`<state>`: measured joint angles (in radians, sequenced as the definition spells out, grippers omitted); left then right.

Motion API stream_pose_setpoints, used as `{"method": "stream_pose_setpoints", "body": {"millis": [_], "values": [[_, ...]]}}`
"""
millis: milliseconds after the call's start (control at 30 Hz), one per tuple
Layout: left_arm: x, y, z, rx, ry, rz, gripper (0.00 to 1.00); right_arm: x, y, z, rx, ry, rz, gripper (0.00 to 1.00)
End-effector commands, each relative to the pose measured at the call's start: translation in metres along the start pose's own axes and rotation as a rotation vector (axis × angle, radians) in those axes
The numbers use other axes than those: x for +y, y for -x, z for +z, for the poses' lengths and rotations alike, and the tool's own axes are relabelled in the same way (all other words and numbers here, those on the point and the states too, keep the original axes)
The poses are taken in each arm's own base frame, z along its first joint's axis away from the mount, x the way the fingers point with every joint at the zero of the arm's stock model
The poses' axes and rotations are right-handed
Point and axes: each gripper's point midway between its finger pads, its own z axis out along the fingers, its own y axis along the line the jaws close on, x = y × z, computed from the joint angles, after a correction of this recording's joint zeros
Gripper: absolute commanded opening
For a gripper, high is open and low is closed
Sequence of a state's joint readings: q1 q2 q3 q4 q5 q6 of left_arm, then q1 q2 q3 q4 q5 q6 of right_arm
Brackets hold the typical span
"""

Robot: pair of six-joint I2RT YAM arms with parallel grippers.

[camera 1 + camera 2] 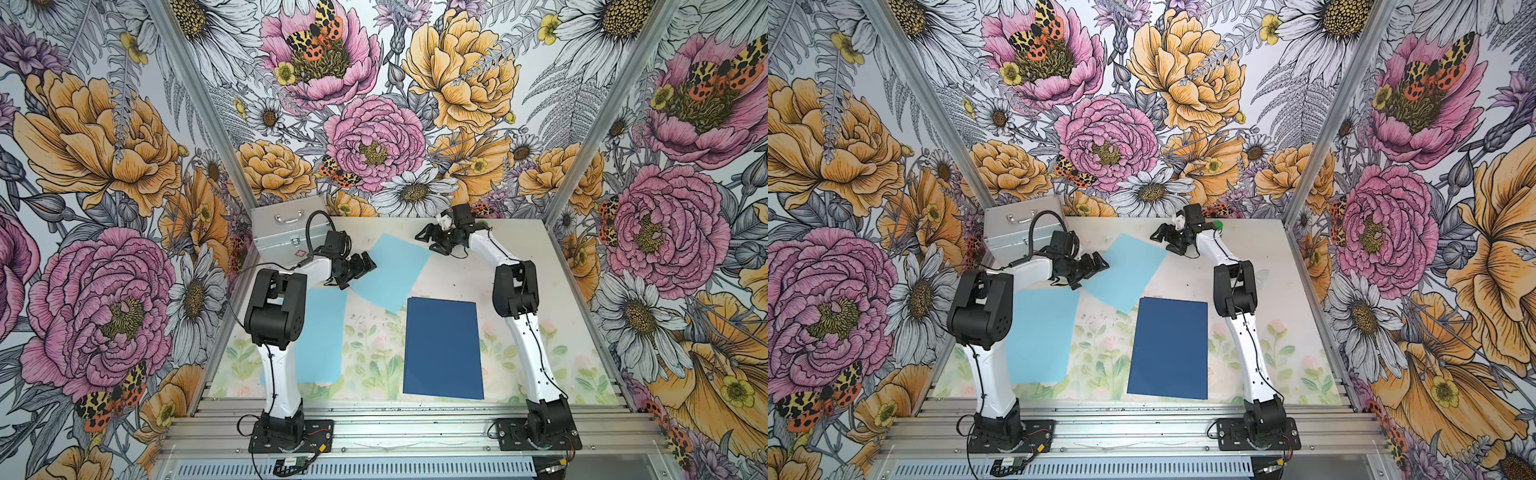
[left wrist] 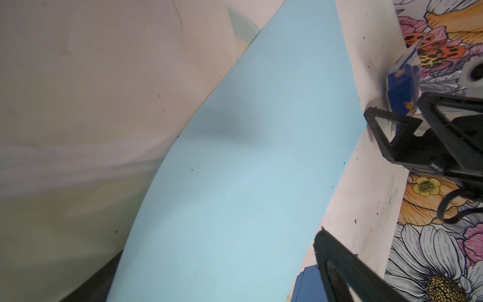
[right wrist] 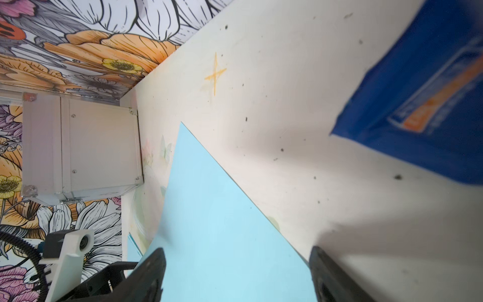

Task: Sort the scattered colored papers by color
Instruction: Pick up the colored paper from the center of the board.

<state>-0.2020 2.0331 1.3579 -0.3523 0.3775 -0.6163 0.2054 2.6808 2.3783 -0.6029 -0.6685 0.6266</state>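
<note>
Tabletop strip [image 1: 374, 345] separates left light-blue sheet [image 1: 320, 332] from navy stack [image 1: 442, 349].

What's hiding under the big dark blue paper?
Edges of more dark blue sheets peek out at a corner of the dark blue paper, so it tops a stack. How many sheets, and anything beneath them, is covered.

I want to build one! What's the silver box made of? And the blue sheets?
The silver box looks like metal, probably aluminium: dull grey sheen, riveted corners, a latch. The tilted light blue sheet and the dark blue sheet look like thin matte paper: flat, no shine.
</note>
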Motion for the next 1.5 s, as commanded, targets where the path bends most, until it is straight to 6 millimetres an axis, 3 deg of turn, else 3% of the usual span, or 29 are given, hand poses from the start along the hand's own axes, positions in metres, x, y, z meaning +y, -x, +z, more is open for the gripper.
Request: {"method": "stream_pose_setpoints", "body": {"millis": [0,67,200,300,533,600,833,1000,1233,1300,1467], "values": [[0.009,-0.020,0.019,0.078,0.022,-0.022,0.98,-0.049,-0.065,0.016,0.196,-0.120,0.132,0.86],[0.002,-0.021,0.020,0.088,0.003,-0.007,0.96,-0.053,-0.069,0.015,0.202,-0.132,0.138,0.86],[-0.004,-0.022,0.016,0.087,-0.011,0.002,0.80,-0.056,-0.072,0.014,0.207,-0.141,0.141,0.87],[0.002,-0.022,0.011,0.082,-0.003,-0.012,0.65,-0.056,-0.071,0.013,0.204,-0.145,0.141,0.87],[0.016,-0.024,-0.002,0.080,0.041,-0.010,0.49,-0.054,-0.069,0.006,0.195,-0.147,0.141,0.88],[0.017,-0.026,-0.006,0.080,0.041,-0.011,0.49,-0.054,-0.068,0.004,0.191,-0.151,0.142,0.88],[0.019,-0.028,-0.027,0.060,0.028,-0.017,0.66,-0.054,-0.065,-0.002,0.182,-0.153,0.144,0.88],[0.023,-0.030,-0.033,0.063,0.019,-0.027,0.64,-0.052,-0.066,-0.003,0.183,-0.151,0.150,0.88],[0.025,-0.032,-0.031,0.068,0.026,-0.023,0.36,-0.049,-0.065,-0.007,0.178,-0.152,0.146,0.88],[0.024,-0.031,-0.028,0.068,0.031,-0.019,0.24,-0.047,-0.065,-0.009,0.176,-0.153,0.140,0.88],[0.018,-0.027,-0.030,0.052,0.057,0.006,0.01,-0.044,-0.059,-0.026,0.145,-0.185,0.121,0.88]]}}
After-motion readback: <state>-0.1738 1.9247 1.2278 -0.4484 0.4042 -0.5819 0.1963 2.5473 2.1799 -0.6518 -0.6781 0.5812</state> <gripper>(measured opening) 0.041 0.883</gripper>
